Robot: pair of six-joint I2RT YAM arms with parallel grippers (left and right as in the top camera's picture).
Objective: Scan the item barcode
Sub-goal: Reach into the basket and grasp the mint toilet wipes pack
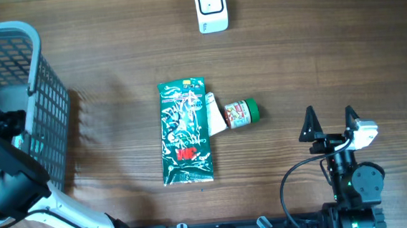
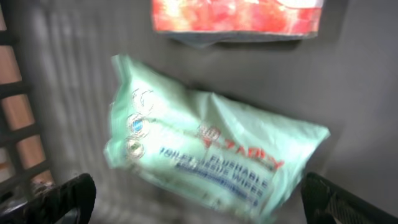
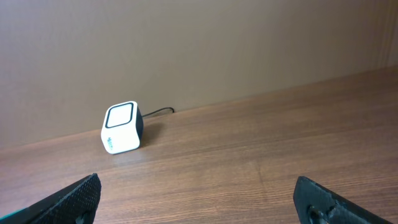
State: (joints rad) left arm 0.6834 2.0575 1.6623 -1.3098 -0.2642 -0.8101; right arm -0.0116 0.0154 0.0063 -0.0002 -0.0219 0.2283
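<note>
Left tool (image 2: 196, 186) spread above wipes pack (image 2: 211, 155) in basket (image 1: 48, 103), right tool (image 1: 329, 110) spread over table (image 1: 113, 55)

Table: you are looking at a brown wooden table (image 1: 113, 55), mid-brown with darker grain streaks.
Basket: your grey plastic mesh basket (image 1: 37, 46) shows a pale grey-blue rim and a grid of small square holes.
Scanner: the white cube scanner (image 1: 211, 8) has a dark-framed white window.
Packet: the dark green foil packet (image 1: 185, 132) carries white print and a red logo.
Jar: the small green-lidded jar (image 1: 241, 113) wears a red and white label.
Wipes: your left wrist view shows a pale mint plastic wipes pack (image 2: 211, 155) with blue lettering, one red word and round blue-and-white emblems.
Top pack: the red and white packet (image 2: 236, 15) is too blurred for you to read its pattern.
</note>
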